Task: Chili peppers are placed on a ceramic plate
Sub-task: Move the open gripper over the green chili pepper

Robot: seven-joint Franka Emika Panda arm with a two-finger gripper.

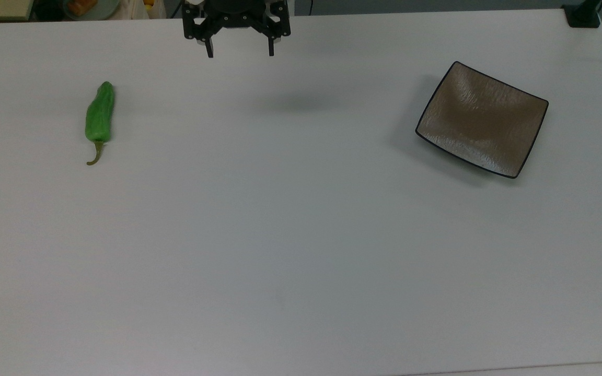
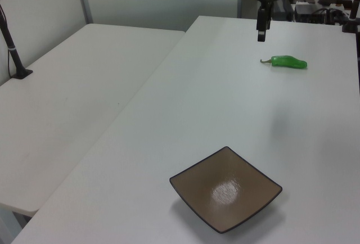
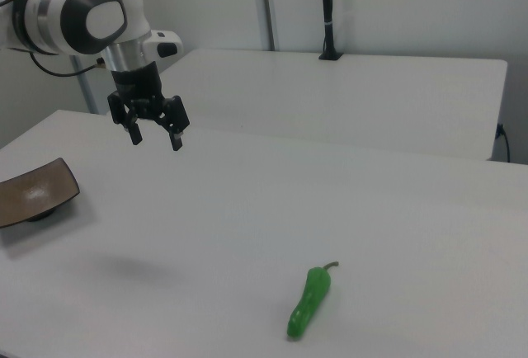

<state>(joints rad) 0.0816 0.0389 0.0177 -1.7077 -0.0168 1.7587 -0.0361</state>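
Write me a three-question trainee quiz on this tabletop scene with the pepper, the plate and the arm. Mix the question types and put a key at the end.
1. True or false: the chili pepper already lies on the ceramic plate.
2. Multiple choice: in the top view, where is the plate relative to the pepper? A) far to the top view's right B) touching it C) to the top view's left
3. Short answer: is the gripper holding anything, and how do its fingers stand?

Key
1. False. The pepper lies on the bare white table, well apart from the plate.
2. A.
3. Nothing. It hangs above the table with its fingers open, between pepper and plate.
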